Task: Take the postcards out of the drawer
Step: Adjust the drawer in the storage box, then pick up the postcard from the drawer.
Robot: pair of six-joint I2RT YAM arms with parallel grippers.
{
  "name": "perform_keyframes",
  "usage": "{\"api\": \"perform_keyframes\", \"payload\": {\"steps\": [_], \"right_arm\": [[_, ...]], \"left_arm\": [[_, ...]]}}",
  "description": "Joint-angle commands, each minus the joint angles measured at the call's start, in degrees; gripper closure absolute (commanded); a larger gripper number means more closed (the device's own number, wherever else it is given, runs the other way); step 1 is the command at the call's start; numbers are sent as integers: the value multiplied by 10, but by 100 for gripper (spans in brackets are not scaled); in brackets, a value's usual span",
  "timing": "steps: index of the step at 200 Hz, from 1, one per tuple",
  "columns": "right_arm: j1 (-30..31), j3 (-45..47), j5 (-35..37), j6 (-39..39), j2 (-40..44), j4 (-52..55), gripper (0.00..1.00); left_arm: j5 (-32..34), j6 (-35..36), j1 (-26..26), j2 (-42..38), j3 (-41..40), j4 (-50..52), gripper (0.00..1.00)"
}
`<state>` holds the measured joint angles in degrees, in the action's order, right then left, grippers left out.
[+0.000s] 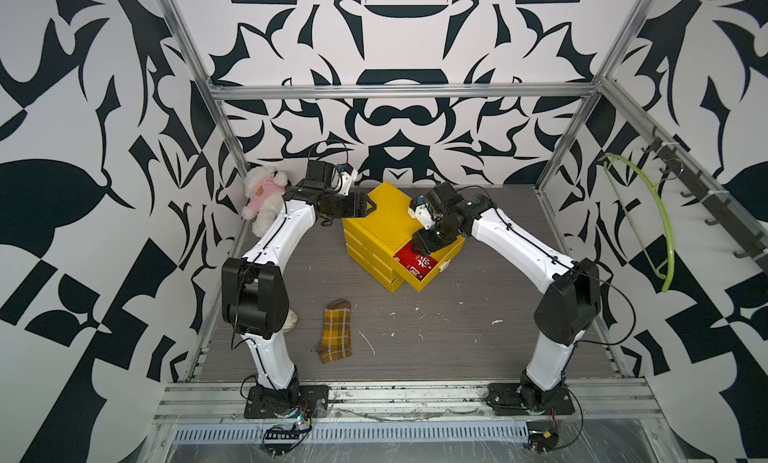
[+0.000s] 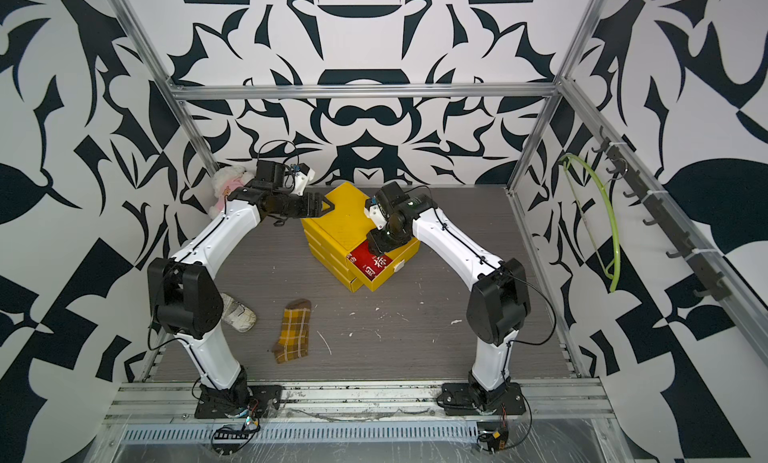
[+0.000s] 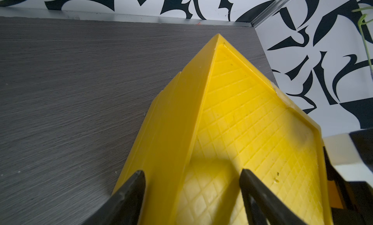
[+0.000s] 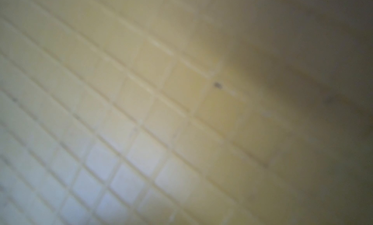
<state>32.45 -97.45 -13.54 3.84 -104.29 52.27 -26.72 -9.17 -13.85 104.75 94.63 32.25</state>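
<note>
Left gripper: black fingers wide apart, nothing btwn them but the rim of the yellow plastic three-drawer cabinet. One finger sits over the cabinet's gridded top, the other over its side wall. Contact w/ the plastic can't be told. In both top views this gripper is at the cabinet's far corner on the left arm's side, pointing across the top.

Right gripper: pointed down into the pulled-out top drawer. Its fingertips are hidden under its own body; they're apart, but can't tell whether they touch a card. Right wrist view gives only blurred yellow gridded plastic.

Postcards: a red card w/ white Chinese characters lies flat in that open drawer, face up, partly covered by the right gripper. How many cards lie under it can't be seen. The drawer has a small white handle on its front. The lowest drawer also sticks out a little.

Further out on the grey wood-grain table: a yellow-brown plaid sock near the front, well apart from the cabinet. A small white shoe lies by the left arm's elbow. A white plush toy in a pink top sits in the far left corner. A green hanger hangs on the right wall.
</note>
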Motion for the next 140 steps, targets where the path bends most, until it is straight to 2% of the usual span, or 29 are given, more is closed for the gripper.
{"api": "perform_keyframes", "payload": {"steps": [1, 98, 140], "right_arm": [[8, 12, -49, 15, -4, -6, 44], [10, 48, -156, 63, 11, -72, 43], [10, 61, -176, 80, 21, -93, 48]], "left_arm": [[53, 15, 0, 35, -11, 72, 22], [54, 15, 0, 35, -10, 73, 22], [55, 16, 0, 37, -9, 74, 21]]}}
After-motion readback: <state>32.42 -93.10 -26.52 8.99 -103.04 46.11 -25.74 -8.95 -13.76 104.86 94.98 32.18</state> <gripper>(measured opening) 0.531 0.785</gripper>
